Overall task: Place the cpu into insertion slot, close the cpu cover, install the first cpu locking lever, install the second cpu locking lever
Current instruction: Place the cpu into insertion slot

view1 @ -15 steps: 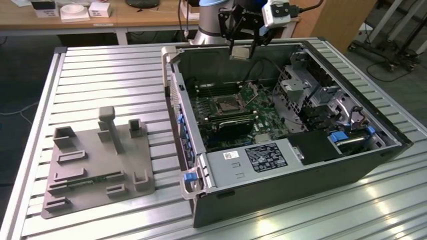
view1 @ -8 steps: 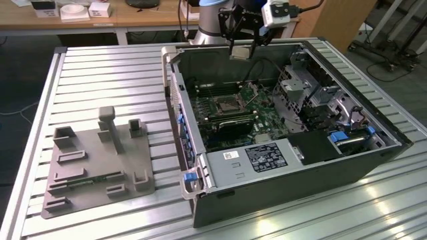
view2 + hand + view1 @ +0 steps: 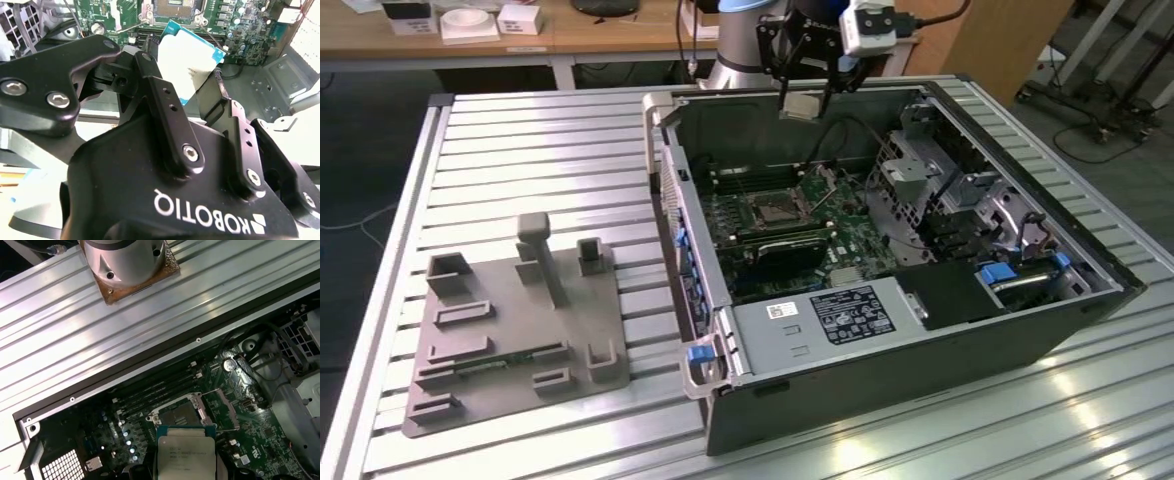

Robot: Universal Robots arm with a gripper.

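Jaws: clenched on the cpu, one black finger [image 3: 165, 100] on each of two opposite edges.
Gripper: [image 3: 803, 98] hangs in the air over the far end of the open computer case [image 3: 1067, 330], pointing down; in the second wrist view [image 3: 187, 70] its dark body takes up most of the foreground.
Cpu: [image 3: 801, 106] held clear above the board, not in the slot. Silver-grey top with a teal edge in both wrist views [image 3: 192, 52] [image 3: 186, 456]. It looks slightly tilted in the exterior view.
Slot: [image 3: 767, 211] square, silvery rim, dark centre bare, set in the green board [image 3: 847, 245] inside the case. In the first wrist view [image 3: 179, 414] the cpu overlaps one side of its rim; in the second wrist view [image 3: 177, 6] the slot sits just past the cpu's far edge.
Cover: stands open.
Memory slots: [image 3: 155, 390] long, dark, running beside the slot.
Silver-grey box: [image 3: 834, 315] white label, at the near end of the case, well apart from the gripper.
Arm base: [image 3: 127, 260] bolted to the slatted metal table [image 3: 534, 150], just beyond the case wall.
Grey fixture: [image 3: 507, 320] on the table at the exterior view's left of the case, with upright posts and brackets.
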